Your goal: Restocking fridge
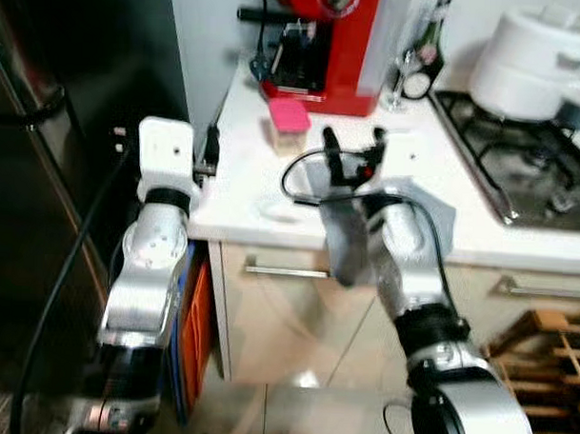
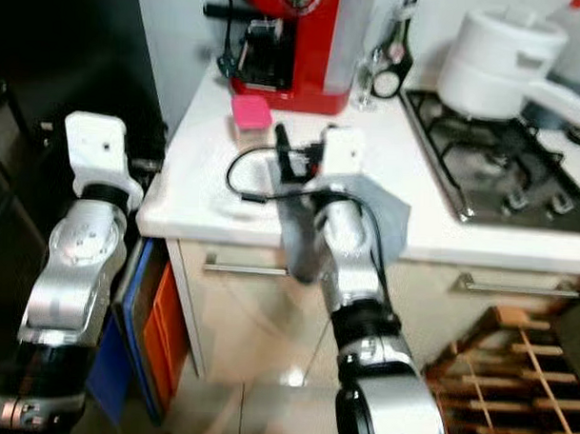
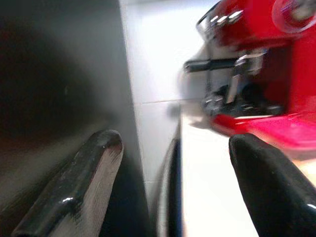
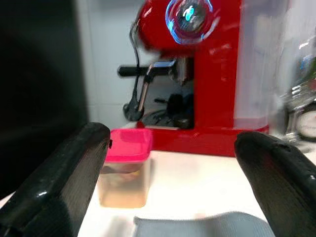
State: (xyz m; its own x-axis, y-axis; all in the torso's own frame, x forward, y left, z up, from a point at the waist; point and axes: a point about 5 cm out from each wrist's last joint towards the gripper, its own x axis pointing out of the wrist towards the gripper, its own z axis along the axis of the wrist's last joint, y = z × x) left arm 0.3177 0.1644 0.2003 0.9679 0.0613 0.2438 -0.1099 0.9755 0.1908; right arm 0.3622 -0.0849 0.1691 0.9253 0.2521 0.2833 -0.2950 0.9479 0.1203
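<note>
Right gripper open over counter, facing pink-lidded container

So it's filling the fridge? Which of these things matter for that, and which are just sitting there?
For the job:
- pink-lidded container
- right gripper, open, aimed at it
- dark fridge

Just there:
- red coffee machine
- grey cloth
- white pot on the hob
- left gripper, open
</note>
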